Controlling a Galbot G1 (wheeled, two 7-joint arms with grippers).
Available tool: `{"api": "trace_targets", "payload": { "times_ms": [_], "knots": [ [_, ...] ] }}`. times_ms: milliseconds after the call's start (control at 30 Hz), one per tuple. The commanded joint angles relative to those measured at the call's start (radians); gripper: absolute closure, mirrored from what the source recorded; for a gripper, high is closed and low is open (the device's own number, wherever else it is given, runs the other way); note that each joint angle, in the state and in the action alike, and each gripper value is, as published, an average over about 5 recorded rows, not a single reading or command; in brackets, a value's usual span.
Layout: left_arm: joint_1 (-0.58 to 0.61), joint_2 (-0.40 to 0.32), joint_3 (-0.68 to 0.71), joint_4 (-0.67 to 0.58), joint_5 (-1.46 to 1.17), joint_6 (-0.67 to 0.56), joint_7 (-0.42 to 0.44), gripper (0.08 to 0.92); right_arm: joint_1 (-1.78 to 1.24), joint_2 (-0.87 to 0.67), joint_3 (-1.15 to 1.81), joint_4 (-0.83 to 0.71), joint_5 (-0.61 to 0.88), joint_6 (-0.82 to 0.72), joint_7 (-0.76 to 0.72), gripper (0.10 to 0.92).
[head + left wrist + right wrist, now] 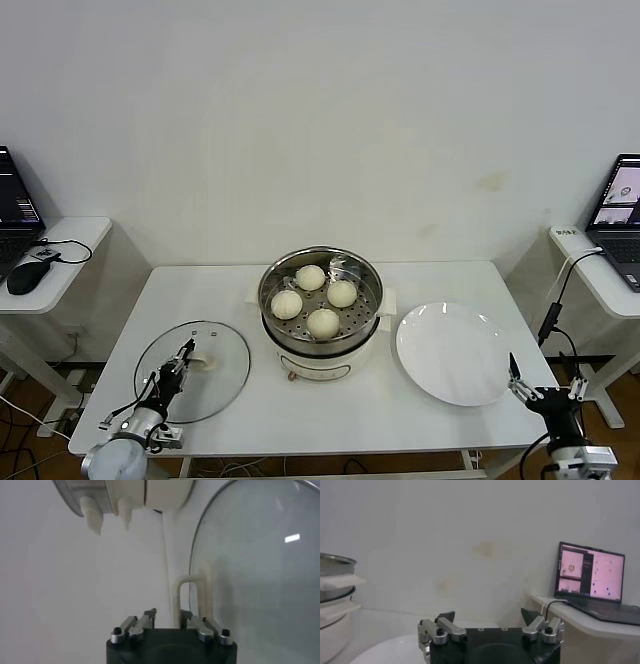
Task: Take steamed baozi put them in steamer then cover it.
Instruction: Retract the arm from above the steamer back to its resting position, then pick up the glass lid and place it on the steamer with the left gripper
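1. My left gripper [186, 352] is closing on the cream-white bar handle [192, 597] of the cover [192, 370]. In my left wrist view the handle runs in between my fingers [145, 619], which stand close on either side of it.
2. The cover, a round clear glass lid with a metal rim, lies flat on the white table [330, 425], to the left of the steamer [321, 312] and just beside it, not touching it that I can see.
3. The steamer is my landmark: a shiny steel pot on a white base, standing at the middle of the table and uncovered.
4. All four steamed baozi [323, 323] sit inside the steamer on its perforated tray, close together. One is toward the front, one at the left, one at the back and one at the right.
5. A flat white plate [452, 352] lies to the right of the steamer, just beside its base.
6. My right gripper [546, 385] hangs beyond the plate, at the right front corner of the table, well apart from the steamer. Its fingers are spread wide with nothing between them.
7. Farther out from the steamer, a side desk on each flank carries a laptop [622, 222]. The one on the left also holds a dark mouse [24, 277].
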Motion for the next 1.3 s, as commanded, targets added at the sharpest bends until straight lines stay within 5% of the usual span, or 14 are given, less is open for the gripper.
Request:
{"api": "trace_targets", "payload": {
  "times_ms": [33, 267, 567, 867, 1067, 1300],
  "knots": [
    [0.040, 0.013, -0.030, -0.080, -0.026, 0.006, -0.039, 0.833, -0.001, 0.001, -0.005, 0.002, -0.006, 0.002, 0.000, 0.203],
    [0.179, 0.056, -0.089, -0.288, -0.104, 0.139, -0.008, 0.866, 0.003, 0.000, -0.021, 0.001, -0.018, 0.004, -0.002, 0.202],
    [0.229, 0.116, -0.107, -0.552, -0.268, 0.378, 0.192, 0.866, 0.008, 0.002, -0.056, -0.002, -0.053, 0.016, -0.002, 0.202],
    [0.081, 0.206, -0.002, -0.718, -0.400, 0.541, 0.333, 0.866, 0.012, 0.026, -0.127, -0.041, -0.137, 0.056, 0.013, 0.202],
    [-0.032, 0.284, 0.181, -0.709, -0.466, 0.624, 0.337, 0.866, 0.029, 0.064, -0.157, -0.078, -0.260, 0.105, 0.039, 0.203],
    [-0.225, 0.249, 0.406, -0.668, -0.431, 0.745, 0.424, 0.866, 0.052, 0.127, -0.174, -0.107, -0.357, 0.132, 0.074, 0.203]
  ]
}}
